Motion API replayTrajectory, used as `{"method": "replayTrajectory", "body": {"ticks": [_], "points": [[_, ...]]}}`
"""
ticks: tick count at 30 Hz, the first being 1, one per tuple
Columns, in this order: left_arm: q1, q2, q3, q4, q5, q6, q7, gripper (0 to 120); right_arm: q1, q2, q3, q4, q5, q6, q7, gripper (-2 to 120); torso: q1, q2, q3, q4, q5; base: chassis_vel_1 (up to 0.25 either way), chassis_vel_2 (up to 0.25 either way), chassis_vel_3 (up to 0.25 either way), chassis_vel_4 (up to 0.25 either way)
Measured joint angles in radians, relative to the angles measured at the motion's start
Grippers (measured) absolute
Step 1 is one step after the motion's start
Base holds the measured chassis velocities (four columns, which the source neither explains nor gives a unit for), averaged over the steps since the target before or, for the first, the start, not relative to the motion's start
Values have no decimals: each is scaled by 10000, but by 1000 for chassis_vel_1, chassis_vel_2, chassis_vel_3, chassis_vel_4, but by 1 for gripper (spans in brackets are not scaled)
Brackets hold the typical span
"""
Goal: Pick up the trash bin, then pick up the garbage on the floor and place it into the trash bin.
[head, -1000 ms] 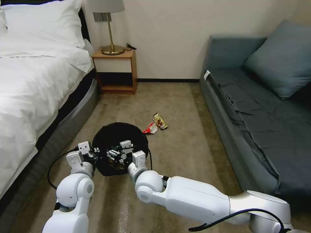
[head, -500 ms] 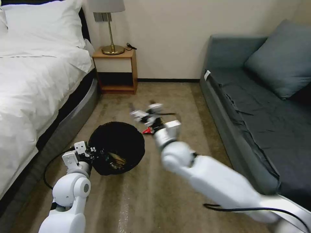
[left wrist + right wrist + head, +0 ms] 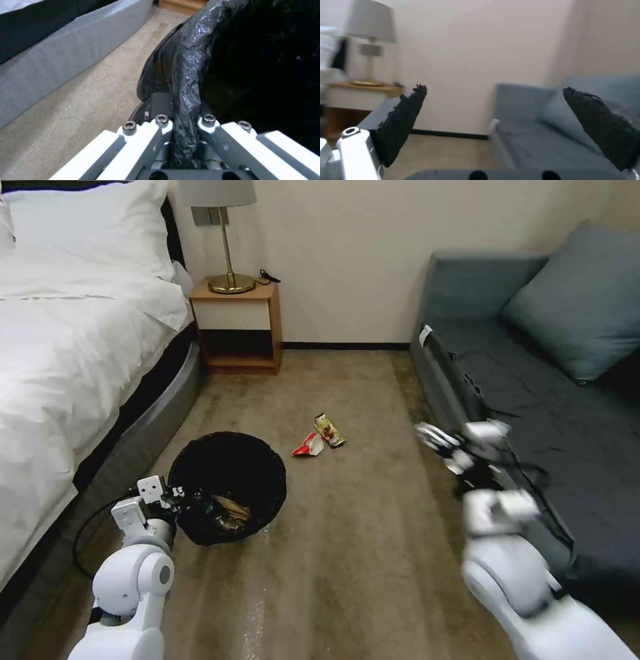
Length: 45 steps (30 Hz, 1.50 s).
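The trash bin, lined with a crinkled black bag, is held up above the carpet beside the bed. My left gripper is shut on the near-left part of its rim; the left wrist view shows its fingers pinching a fold of the black bag. Brown crumpled garbage lies inside the bin. A red-and-white wrapper and a yellow-brown snack wrapper lie on the floor just right of the bin. My right gripper hangs in the air by the sofa's front edge, open and holding nothing.
A white bed runs along the left. A wooden nightstand with a lamp stands at the back wall. A grey-blue sofa with a cushion runs along the right. Open carpet lies between them.
My right arm has swung from over the bin, past the wrappers, to the right by the sofa. The bin and my left gripper have shifted slightly to the left.
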Motion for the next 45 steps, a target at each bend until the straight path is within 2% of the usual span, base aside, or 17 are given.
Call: {"method": "replayTrajectory", "body": {"ticks": [3,4,9,14,27,45], "points": [[10,-3,-29,-2,-4,-82,8,3,-1533,1310,55,291,-1028,343,75,100,0,0,0,-1,-2,0,0,0,0],[10,-3,-29,-2,-4,-82,8,3,-1533,1310,55,291,-1028,343,75,100,0,0,0,-1,-2,0,0,0,0],[118,-11,-177,-54,6,-135,12,3,-2210,2318,-975,-65,-2082,936,34,100,0,0,0,6,0,0,0,0,0],[192,-31,-235,-180,19,-130,-5,3,-2314,2678,-1448,-428,-2573,1413,-133,100,0,0,1,3,0,0,0,0,0],[263,-104,-399,-285,20,-102,-37,3,-2203,2799,-1647,-880,-2841,1806,-252,100,-1,0,1,3,1,-25,15,26,-19],[163,-87,-676,-261,12,-71,-52,3,-1700,2693,-1835,-1285,-2709,1779,-296,100,1,0,2,2,1,-120,120,127,-130]]}}
